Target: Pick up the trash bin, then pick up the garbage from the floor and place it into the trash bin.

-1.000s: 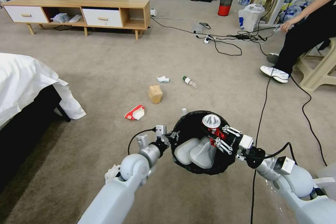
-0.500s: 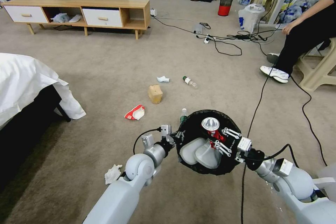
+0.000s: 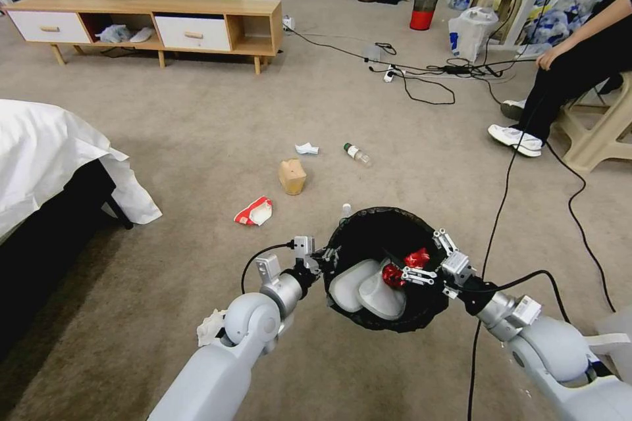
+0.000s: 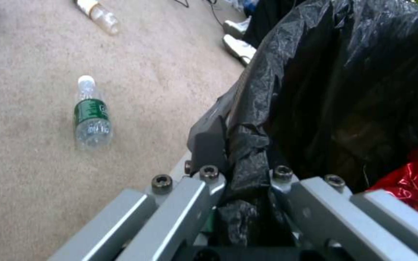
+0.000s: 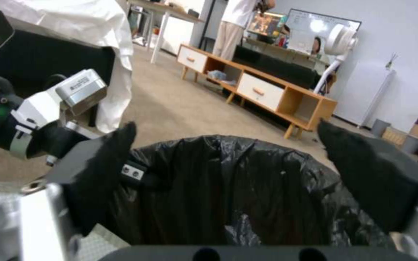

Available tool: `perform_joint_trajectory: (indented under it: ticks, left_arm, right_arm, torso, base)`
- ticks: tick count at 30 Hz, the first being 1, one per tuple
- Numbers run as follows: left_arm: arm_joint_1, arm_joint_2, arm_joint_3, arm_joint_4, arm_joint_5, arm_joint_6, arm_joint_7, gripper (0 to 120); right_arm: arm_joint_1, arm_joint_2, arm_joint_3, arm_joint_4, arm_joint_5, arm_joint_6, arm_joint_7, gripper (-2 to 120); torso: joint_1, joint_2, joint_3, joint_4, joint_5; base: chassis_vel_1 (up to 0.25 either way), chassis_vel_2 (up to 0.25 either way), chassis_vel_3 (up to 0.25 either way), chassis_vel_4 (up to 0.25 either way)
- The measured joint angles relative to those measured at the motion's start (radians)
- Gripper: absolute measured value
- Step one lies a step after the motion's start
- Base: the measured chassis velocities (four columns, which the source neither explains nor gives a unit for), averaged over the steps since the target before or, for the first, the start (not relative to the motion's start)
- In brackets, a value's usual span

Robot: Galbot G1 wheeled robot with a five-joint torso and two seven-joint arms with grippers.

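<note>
Head view: I look forward and down over both arms at the carpet (image 3: 197,138), from well above.
Left wrist view: close against the bin (image 4: 344,83) rim, facing the floor beyond.
Right wrist view: just over the bin mouth, facing the cabinet (image 5: 267,96).
Shared: the bin's black liner.

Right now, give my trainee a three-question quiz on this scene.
1. True or false: the left gripper clamps the trash bin by its rim.
2. Where is the red can? A) on the carpet B) inside the bin C) in the right gripper
3. Fill in: the right gripper's jaws are ____.

Key: 1 true; 2 B; 3 open.
</note>
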Motion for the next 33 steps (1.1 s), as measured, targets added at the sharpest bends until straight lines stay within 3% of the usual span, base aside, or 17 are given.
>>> perform_joint_trajectory:
  ticks: [8, 17, 26, 33]
  left_arm:
    - [0.01, 0.006, -0.01, -0.008, 0.004, -0.003, 0.001, 4]
    - [0.016, 0.006, -0.058, 0.009, 0.028, -0.009, -0.004, 4]
    - [0.04, -0.02, -0.14, -0.024, 0.11, -0.02, -0.01, 4]
    - [0.056, -0.021, -0.229, -0.08, 0.173, -0.043, -0.016, 4]
  right_arm:
    - [0.005, 0.005, 0.009, 0.008, 0.019, 0.008, 0.01, 100]
    - [0.003, -0.001, 0.051, 0.095, 0.076, 0.006, 0.018, 100]
    - [0.003, 0.006, 0.123, 0.129, 0.102, -0.004, 0.058, 100]
    - [0.0, 0.021, 0.178, 0.121, 0.095, -0.063, 0.224, 100]
  torso:
    - [0.0, 0.0, 0.0, 0.0, 0.0]
    - [0.0, 0.0, 0.0, 0.0, -0.0001]
    - [0.0, 0.0, 0.0, -0.0001, 0.0]
    - [0.0, 0.0, 0.0, -0.0001, -0.0001]
  base:
    - [0.0, 0.0, 0.0, 0.0]
    - [0.0, 0.0, 0.0, 0.0]
    - [0.0, 0.0, 0.0, 0.0]
    - [0.0, 0.0, 0.0, 0.0]
